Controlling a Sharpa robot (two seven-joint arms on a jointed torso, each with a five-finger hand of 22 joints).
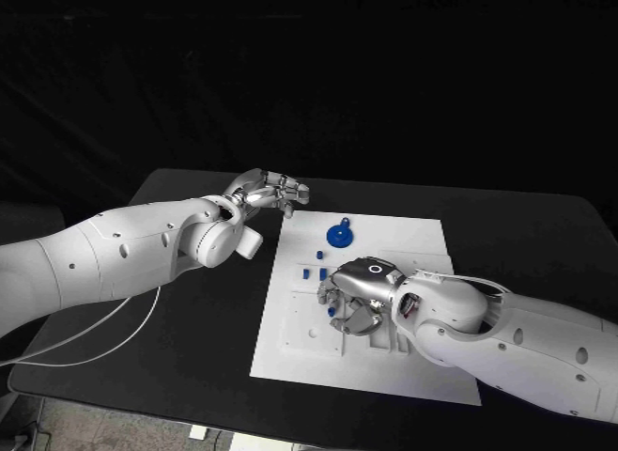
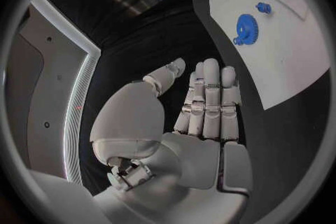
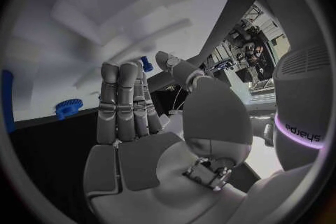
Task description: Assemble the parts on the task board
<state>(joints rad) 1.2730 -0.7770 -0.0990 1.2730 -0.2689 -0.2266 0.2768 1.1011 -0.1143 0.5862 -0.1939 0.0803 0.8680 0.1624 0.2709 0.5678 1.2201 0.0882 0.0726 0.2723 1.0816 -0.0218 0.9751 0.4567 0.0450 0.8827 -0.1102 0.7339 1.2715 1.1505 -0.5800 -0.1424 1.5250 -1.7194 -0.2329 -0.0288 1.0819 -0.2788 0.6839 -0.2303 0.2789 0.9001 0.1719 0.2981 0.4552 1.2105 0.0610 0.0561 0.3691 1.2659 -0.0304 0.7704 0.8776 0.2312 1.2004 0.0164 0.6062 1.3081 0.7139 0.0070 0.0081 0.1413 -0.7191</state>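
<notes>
Head view: the left hand (image 1: 266,194) hangs over the black table (image 1: 187,310) just off the far-left corner of the task board (image 1: 391,371). Its fingers are loosely curled with nothing in them that I can see. The blue gear (image 1: 339,234) lies on the board, near this hand, on its board side. The right hand (image 1: 360,299) is low over the board's middle, palm down, and a small blue part (image 1: 332,308) shows at its fingertips. It looks let go, but I cannot tell for sure. Three small blue pegs (image 1: 314,273) stand just beyond this hand, twd the gear.

Left wrist view: fingers (image 2: 210,95) straight and together, thumb apart, palm empty, so the hand is open. The gear lies ahead of the fingertips on the white board.

Right wrist view: fingers (image 3: 122,101) upright side by side, and the blue part (image 3: 146,63) sits at the tips, betw. finger and thumb.

Handling, as I judge: the parts are probably light, stiff plastic, smooth and a bit slippery. The gear is best taken by its rim, w/ thumb against fingers; the pegs by their sides, kept upright.
</notes>
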